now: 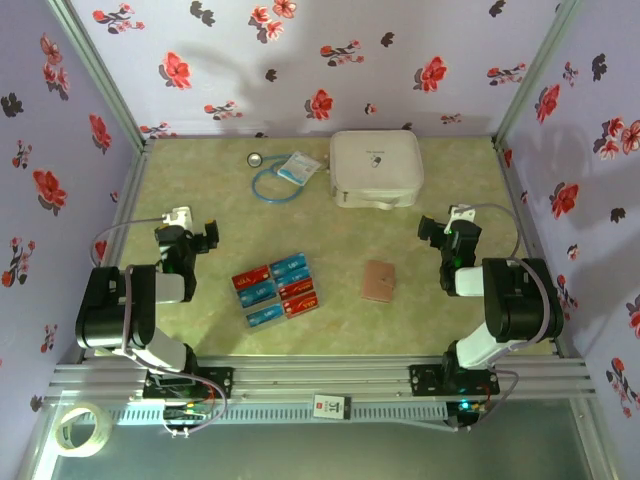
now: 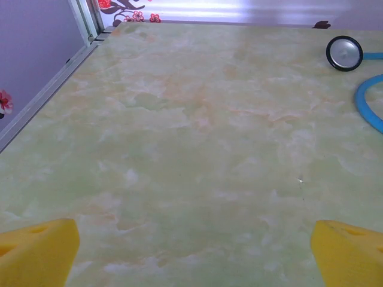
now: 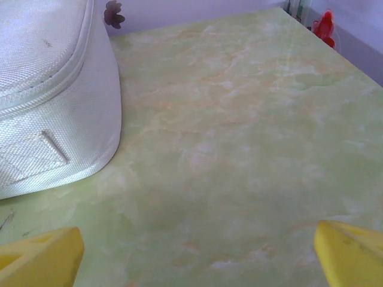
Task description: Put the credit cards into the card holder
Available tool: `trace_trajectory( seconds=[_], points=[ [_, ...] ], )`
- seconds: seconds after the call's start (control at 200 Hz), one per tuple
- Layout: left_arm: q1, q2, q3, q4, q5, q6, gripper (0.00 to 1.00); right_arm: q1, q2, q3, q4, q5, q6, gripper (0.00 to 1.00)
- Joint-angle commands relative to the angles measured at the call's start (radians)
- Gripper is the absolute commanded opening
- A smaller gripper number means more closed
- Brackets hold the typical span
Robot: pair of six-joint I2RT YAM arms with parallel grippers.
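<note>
While both arms sit low at either side, the left gripper [image 1: 204, 239] and the right gripper [image 1: 434, 231] are spread wide and hold nothing. The credit cards [image 1: 275, 290] lie clustered on the worktop [image 1: 200, 180] between them. The card holder [image 1: 378, 282] lies flat near them, toward the right arm.

Counting now: seven credit cards [image 1: 275, 291], red and blue mixed. One card holder [image 1: 379, 282]. One white zip case [image 1: 375, 168], one stethoscope [image 1: 257, 159], one small packet [image 1: 298, 168].
</note>
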Motion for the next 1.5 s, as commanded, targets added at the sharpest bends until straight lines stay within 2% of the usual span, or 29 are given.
trace_trajectory(
  seconds=[0.0, 1.05, 1.135, 1.295, 1.35, 1.43, 1.455, 1.495],
  points=[
    [0.006, 0.000, 0.013, 0.018, -0.027, -0.013, 1.00, -0.002, -0.008, 0.007, 0.002, -0.013, -0.018, 0.99],
    [0.005, 0.001, 0.018, 0.008, -0.021, -0.007, 1.00, -0.004, -0.027, 0.004, 0.006, 0.008, -0.007, 0.99],
    [0.003, -0.049, 0.023, -0.032, -0.028, -0.005, 1.00, -0.002, -0.139, 0.030, -0.146, 0.055, 0.005, 0.99],
    [0.003, -0.200, 0.088, -0.269, -0.089, -0.028, 1.00, -0.002, -0.338, 0.148, -0.510, 0.103, 0.146, 0.99],
    [0.003, -0.247, 0.112, -0.344, -0.109, -0.067, 1.00, -0.004, -0.374, 0.188, -0.601, 0.111, 0.259, 0.99],
    [0.003, -0.338, 0.169, -0.509, -0.117, -0.148, 1.00, -0.007, -0.412, 0.261, -0.797, 0.187, 0.527, 0.99],
    [0.001, -0.365, 0.189, -0.576, -0.115, -0.190, 1.00, -0.010, -0.422, 0.278, -0.820, 0.157, 0.543, 0.99],
    [0.000, -0.408, 0.235, -0.697, -0.102, -0.250, 1.00, -0.015, -0.431, 0.299, -0.829, 0.044, 0.512, 0.99]
  ],
)
